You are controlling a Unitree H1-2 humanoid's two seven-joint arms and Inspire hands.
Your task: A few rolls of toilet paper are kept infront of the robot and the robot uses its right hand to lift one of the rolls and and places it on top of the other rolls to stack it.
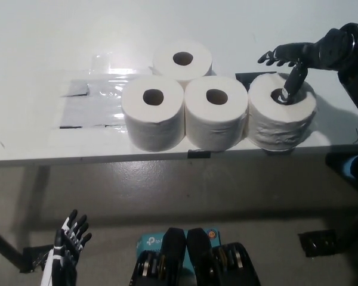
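We see the right hand (295, 59) spread open over the rightmost roll (282, 117) on the table (36, 71) — one digit dips into its core; left hand (68, 247) hangs low, fingers apart.

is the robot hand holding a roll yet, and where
Not held yet: the right hand has one finger down in the core hole of the right roll, other fingers spread above it.
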